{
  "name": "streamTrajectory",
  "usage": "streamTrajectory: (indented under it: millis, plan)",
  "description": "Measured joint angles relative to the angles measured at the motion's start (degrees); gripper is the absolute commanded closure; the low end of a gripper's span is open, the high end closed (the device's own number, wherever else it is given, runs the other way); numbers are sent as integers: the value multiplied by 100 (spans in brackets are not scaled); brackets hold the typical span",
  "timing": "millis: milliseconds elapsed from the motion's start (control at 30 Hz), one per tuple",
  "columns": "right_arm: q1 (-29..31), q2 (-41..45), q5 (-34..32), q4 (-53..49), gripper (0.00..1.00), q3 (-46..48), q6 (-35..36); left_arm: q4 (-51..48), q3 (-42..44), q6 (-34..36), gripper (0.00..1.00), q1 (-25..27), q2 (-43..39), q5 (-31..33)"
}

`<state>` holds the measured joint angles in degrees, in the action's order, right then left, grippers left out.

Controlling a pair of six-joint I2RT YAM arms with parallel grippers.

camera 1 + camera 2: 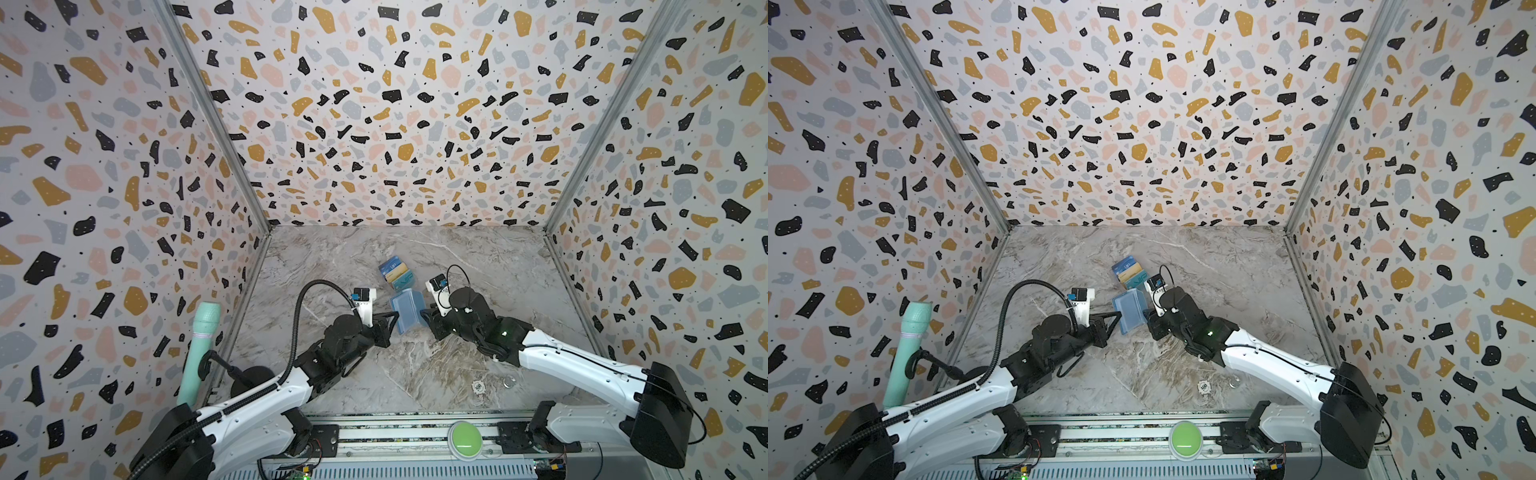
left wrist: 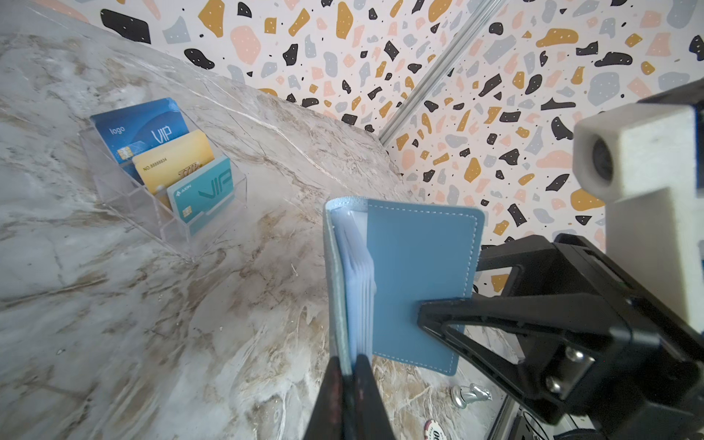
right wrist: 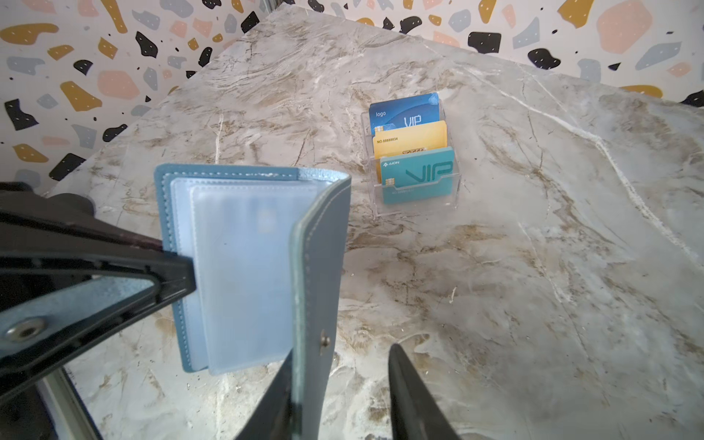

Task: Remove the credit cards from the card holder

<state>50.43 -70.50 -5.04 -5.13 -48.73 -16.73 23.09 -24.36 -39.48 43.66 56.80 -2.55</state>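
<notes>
The card holder [image 1: 405,311] is held up between the two arms, seemingly clear of the marble table [image 1: 478,257], and is spread open like a book. One cover edge is pinched by the left gripper [image 2: 348,367], whose jaws are pressed together on it. This grip is judged to anchor the holder while the other side is worked. The right gripper [image 3: 343,350] is set astride the opposite cover with its jaws spread. One finger lies close against the cover and the other stands apart from it, so no pinch is made yet.

Beyond the holder, the credit cards [image 3: 413,148] are stood in a clear acrylic stand [image 3: 417,208] on the table, well apart from both grippers. The dark blue card is on the rear tier, the yellow in the middle and the teal in front.

The inside is shown in the right wrist view: frosted sleeve pages [image 3: 244,274] in which no card can be made out, and a snap strap [image 3: 24,327] seen behind the left gripper's finger. Whether the deeper sleeves are empty cannot be told. In the left wrist view the right cover's inner face and the fanned page edges are shown, with a right finger laid against that cover. In both top views only the placing is shown: the holder lies between the grippers, with the stand just behind it.
</notes>
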Motion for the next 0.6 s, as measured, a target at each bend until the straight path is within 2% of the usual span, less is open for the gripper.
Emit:
streamTrajectory:
  millis: [200,433,600]
  plan:
    - [-544,157,739,236,76,420,-98,-33,0,131,100,-2,-33,-306]
    - [-1130,470,1849,535,82,879,-122,-59,0,422,100,-31,-46,-671]
    - [-1386,540,2409,793,82,1239,-184,136,129,588,100,-160,201,-957]
